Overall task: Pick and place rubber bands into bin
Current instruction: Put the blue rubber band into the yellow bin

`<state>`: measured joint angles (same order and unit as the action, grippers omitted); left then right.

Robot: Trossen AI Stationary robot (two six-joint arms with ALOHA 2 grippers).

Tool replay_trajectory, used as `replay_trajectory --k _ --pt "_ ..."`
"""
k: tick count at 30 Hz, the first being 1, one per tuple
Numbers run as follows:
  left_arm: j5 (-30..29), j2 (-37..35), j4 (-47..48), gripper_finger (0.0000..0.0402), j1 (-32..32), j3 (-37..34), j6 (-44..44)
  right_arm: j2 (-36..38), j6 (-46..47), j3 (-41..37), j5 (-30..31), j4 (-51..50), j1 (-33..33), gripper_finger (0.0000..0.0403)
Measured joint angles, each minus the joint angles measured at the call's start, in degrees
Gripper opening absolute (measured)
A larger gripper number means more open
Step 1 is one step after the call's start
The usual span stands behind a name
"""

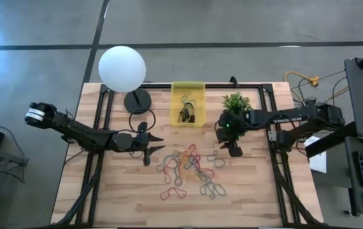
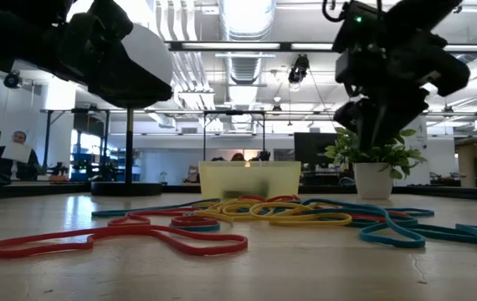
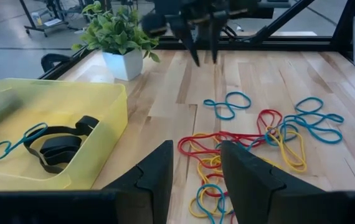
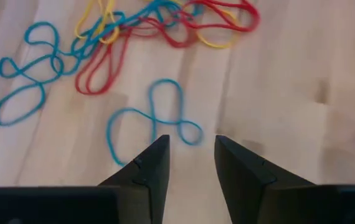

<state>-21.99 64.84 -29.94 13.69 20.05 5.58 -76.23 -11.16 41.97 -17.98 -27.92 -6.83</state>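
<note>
High view, rubber bands (image 1: 191, 170) tangled mid-bench; yellow bin (image 1: 188, 104) at far edge, one band and a black strap inside; left gripper (image 1: 148, 151) and right gripper (image 1: 234, 149) flanking the pile, fingers apart, empty.

The table (image 1: 251, 203) is of pale wood planks, smooth, with a matt finish. The bin (image 3: 103, 106) is translucent yellow plastic, a little glossy. The rubber bands (image 3: 258, 134) look like thin matt elastic. The globe lamp (image 1: 122, 69) has a smooth white surface. The left gripper (image 3: 195, 180) has fingers of matt black plastic.
</note>
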Motion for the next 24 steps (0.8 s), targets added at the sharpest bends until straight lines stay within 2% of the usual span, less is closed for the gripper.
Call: replay_trajectory --k 7,18,24 --pt "0.0 0.0 0.0 0.0118 0.0 0.0 0.0 -2.1 4.4 -5.5 0.0 16.7 7.3 0.0121" --pt "0.0 0.0 -1.1 0.0118 0.0 0.0 0.0 -9.2 12.2 -5.0 0.1 30.2 15.6 0.0103" --pt "0.0 0.0 -1.1 0.0118 0.0 0.0 0.0 -14.4 15.9 -4.1 0.1 31.7 19.5 0.0093"
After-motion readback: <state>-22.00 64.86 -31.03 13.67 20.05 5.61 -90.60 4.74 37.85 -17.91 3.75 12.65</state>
